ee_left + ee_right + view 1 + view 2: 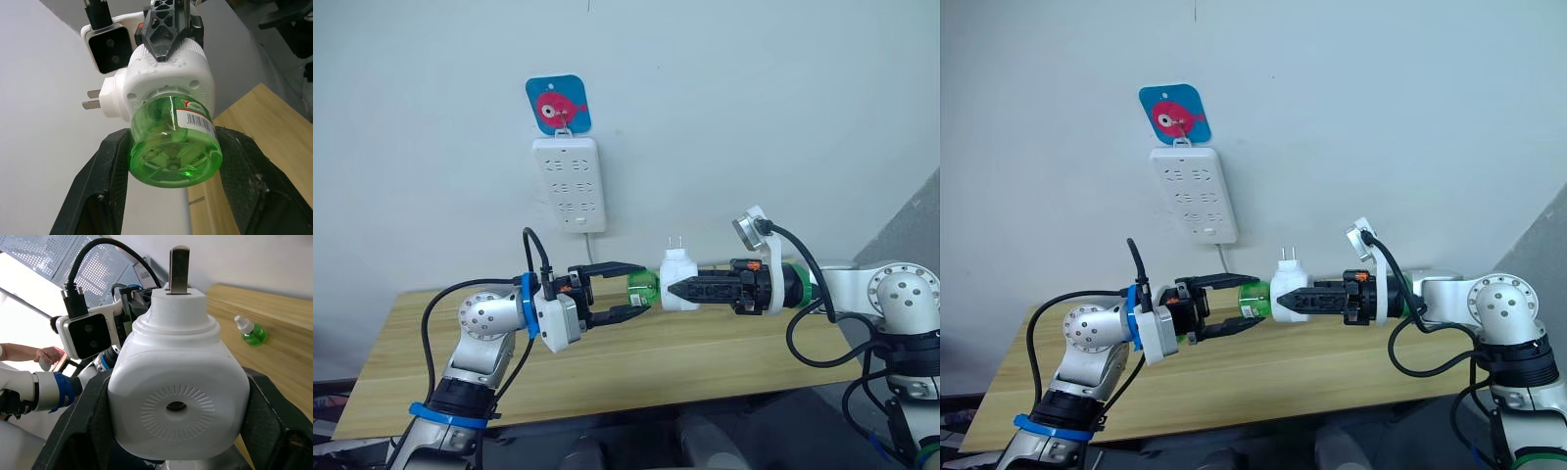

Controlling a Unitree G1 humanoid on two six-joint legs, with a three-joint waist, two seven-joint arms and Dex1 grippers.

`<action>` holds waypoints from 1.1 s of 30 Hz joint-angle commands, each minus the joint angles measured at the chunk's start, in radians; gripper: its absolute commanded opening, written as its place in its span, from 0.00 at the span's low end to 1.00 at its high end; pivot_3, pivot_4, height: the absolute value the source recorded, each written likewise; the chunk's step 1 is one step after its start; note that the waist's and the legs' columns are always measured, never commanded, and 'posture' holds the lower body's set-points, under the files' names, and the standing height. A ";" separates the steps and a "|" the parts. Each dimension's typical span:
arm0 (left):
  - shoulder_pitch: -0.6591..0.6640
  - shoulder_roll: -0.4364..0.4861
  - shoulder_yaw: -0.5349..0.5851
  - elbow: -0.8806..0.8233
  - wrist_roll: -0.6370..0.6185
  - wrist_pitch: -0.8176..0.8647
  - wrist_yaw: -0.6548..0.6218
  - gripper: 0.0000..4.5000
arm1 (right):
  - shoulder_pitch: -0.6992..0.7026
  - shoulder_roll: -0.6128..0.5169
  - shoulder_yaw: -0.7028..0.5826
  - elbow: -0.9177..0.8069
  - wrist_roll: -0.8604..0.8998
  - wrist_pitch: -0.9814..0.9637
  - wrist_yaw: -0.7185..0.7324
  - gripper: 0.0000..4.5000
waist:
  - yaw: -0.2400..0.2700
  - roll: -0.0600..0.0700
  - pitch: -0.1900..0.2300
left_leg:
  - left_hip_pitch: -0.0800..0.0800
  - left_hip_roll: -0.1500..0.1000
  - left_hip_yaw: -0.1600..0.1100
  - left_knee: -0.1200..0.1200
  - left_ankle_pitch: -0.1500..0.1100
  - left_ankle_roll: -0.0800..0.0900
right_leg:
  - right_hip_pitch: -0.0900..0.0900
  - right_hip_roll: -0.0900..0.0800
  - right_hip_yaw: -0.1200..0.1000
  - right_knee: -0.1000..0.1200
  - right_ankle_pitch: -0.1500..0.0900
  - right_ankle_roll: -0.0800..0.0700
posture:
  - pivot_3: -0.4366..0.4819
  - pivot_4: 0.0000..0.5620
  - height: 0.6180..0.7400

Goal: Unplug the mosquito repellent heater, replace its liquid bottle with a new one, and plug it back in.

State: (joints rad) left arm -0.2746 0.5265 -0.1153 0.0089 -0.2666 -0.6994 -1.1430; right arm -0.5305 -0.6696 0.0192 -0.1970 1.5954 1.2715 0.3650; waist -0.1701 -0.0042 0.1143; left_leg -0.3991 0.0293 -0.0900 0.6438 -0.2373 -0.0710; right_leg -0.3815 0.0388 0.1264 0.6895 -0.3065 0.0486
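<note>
White mosquito repellent heater held above the table, prongs upward (green liquid bottle still attached).

A plain pale wall fills the back of the scene, evenly lit. On it, toward 11 o'clock, a blue square hook plate with a pink fish hangs, and a white power strip hangs just below it, its cord dropping behind the surface. The light wooden surface spans the lower half, its back edge against the wall. At 3 o'clock a grey slanted panel shows at the frame's edge.
</note>
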 commanded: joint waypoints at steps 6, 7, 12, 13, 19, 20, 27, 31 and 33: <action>-0.016 0.171 -0.044 -0.137 -0.166 0.573 -0.002 0.50 | -0.020 -0.012 -0.028 -0.066 -0.019 -0.008 0.060 0.67 | -0.003 0.000 0.000 | 0.000 0.000 0.000 0.000 0.000 0.000 | 0.000 0.000 0.000 0.001 0.000 0.000 | 0.31 0.12 1.00; -0.023 0.202 -0.048 -0.166 -0.198 0.713 0.021 0.50 | -0.021 -0.015 -0.026 -0.077 -0.032 -0.007 0.073 0.67 | -0.006 0.000 0.000 | 0.000 0.000 0.000 0.000 0.000 0.000 | 0.000 0.000 0.000 0.001 0.000 0.000 | 0.31 0.12 1.00; -0.185 0.358 -0.048 -0.222 -0.583 1.477 0.035 0.50 | -0.049 -0.012 -0.006 -0.144 -0.117 -0.022 0.152 0.67 | -0.009 -0.002 0.002 | -0.001 0.000 -0.004 0.000 0.000 0.000 | -0.001 0.000 -0.003 0.002 0.000 0.000 | 0.32 0.12 1.00; -0.204 0.368 -0.047 -0.224 -0.609 1.530 0.031 0.50 | -0.052 -0.017 0.001 -0.157 -0.143 -0.026 0.174 0.67 | -0.012 -0.001 0.001 | -0.001 0.000 -0.004 0.000 0.000 0.000 | -0.002 0.001 -0.003 0.002 0.000 0.000 | 0.32 0.12 1.00; -0.254 0.335 0.006 -0.212 -0.713 1.729 0.100 0.50 | -0.058 -0.029 0.029 -0.223 -0.282 -0.076 0.272 0.67 | -0.020 -0.001 0.001 | -0.001 0.000 -0.004 -0.002 0.000 0.000 | -0.003 0.001 -0.004 0.002 -0.001 -0.001 | 0.31 0.12 1.00; -0.249 0.337 0.006 -0.218 -0.711 1.738 0.095 0.50 | -0.059 -0.035 0.037 -0.242 -0.321 -0.099 0.297 0.67 | -0.021 -0.001 0.001 | -0.001 0.000 -0.004 -0.002 0.000 0.000 | -0.003 0.001 -0.004 0.002 -0.001 -0.001 | 0.31 0.12 1.00; -0.244 0.320 0.043 -0.229 -0.739 1.813 0.110 0.50 | -0.047 -0.103 0.129 -0.353 -0.610 -0.323 0.528 0.67 | -0.018 -0.001 0.002 | -0.001 0.000 -0.003 -0.002 0.000 0.000 | -0.003 0.001 -0.003 0.002 -0.001 -0.002 | 0.31 0.13 1.00; -0.251 0.314 0.062 -0.226 -0.750 1.850 0.114 0.50 | -0.034 -0.117 0.144 -0.357 -0.686 -0.388 0.598 0.67 | -0.019 -0.001 0.002 | -0.001 0.000 -0.003 -0.002 0.000 0.000 | -0.003 0.001 -0.003 0.002 -0.001 -0.002 | 0.31 0.13 1.00; -0.253 0.309 0.070 -0.226 -0.756 1.862 0.115 0.50 | -0.029 -0.109 0.137 -0.349 -0.696 -0.394 0.603 0.67 | -0.019 -0.001 0.002 | -0.001 0.000 -0.003 -0.002 0.000 0.000 | -0.003 0.001 -0.003 0.003 -0.001 -0.002 | 0.31 0.13 1.00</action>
State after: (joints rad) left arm -0.5207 0.8282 -0.0878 -0.2515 -1.0549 1.1413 -1.1125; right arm -0.5563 -0.7798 0.1745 -0.4957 0.9081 0.9074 0.9585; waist -0.1890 -0.0054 0.1160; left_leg -0.4001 0.0296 -0.0931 0.6421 -0.2374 -0.0711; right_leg -0.3848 0.0397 0.1234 0.6921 -0.3078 0.0470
